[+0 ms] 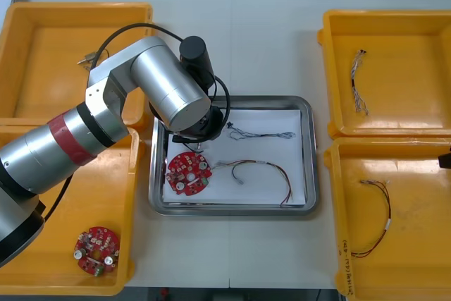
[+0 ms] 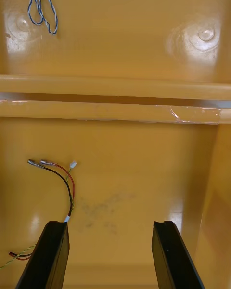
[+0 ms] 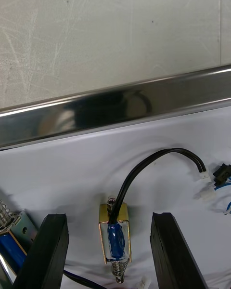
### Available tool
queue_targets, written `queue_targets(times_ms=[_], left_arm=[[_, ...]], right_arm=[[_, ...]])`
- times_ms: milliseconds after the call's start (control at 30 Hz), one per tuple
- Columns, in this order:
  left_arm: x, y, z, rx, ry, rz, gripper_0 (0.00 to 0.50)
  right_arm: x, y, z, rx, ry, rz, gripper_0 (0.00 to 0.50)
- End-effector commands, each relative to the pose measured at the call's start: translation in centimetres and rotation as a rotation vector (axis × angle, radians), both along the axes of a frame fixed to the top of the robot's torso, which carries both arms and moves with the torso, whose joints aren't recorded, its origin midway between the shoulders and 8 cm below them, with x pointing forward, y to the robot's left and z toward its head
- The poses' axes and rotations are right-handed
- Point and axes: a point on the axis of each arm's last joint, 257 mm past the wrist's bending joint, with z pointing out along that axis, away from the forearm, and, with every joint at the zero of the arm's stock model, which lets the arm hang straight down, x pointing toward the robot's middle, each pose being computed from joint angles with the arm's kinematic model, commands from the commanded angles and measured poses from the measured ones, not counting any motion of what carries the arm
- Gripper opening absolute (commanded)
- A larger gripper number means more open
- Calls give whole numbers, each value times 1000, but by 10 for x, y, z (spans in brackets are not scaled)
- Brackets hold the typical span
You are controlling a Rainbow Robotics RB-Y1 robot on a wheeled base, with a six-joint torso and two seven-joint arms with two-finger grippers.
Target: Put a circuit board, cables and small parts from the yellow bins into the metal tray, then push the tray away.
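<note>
My left arm [image 1: 169, 93] reaches over the far left corner of the metal tray [image 1: 310, 153]. My left gripper [image 3: 108, 219] is open just above the tray's white inside. A small metal part [image 3: 114, 241] with a black cable [image 3: 154, 159] lies between the fingers, touching neither. A second small metal part [image 3: 12, 236] lies beside one finger. The tray also holds a red circuit board [image 1: 189, 173], a red and yellow cable [image 1: 262, 173] and a thin dark cable [image 1: 264, 133]. My right gripper [image 2: 110, 226] hangs open over the near right bin [image 2: 144, 183], beside a red and black cable [image 2: 65, 183].
The near left bin [image 1: 127, 209] holds another circuit board [image 1: 96, 249]. A twisted blue and white cable [image 1: 359, 82] lies in the far right bin [image 1: 423, 103], and a red and yellow cable [image 1: 380, 216] in the near right bin. Bare table lies beyond the tray's rim [image 3: 115, 111].
</note>
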Motion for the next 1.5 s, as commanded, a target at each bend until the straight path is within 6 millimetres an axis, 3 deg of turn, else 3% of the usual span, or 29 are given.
queue_targets(times_ms=[33,333,533,733,933,1133,1500], left_arm=[[-3,-15,4,-40,-11,-8,500],[-2,-9,42,-79,-30,9,500],[-11,8,71,-72,-20,27,500],[-23,34,103,-67,-12,36,500],[-39,69,138,-76,15,46,500],[-47,100,169,-114,-5,61,500],[-57,172,164,-76,-11,118,500]], right_arm=[[-3,-1,-3,24,3,-43,500],[4,10,6,33,-17,-2,500],[9,23,10,20,-16,60,500],[18,51,23,17,-23,178,500],[31,89,35,-5,-38,298,500],[41,143,43,-50,-46,461,500],[28,232,26,-169,5,758,500]])
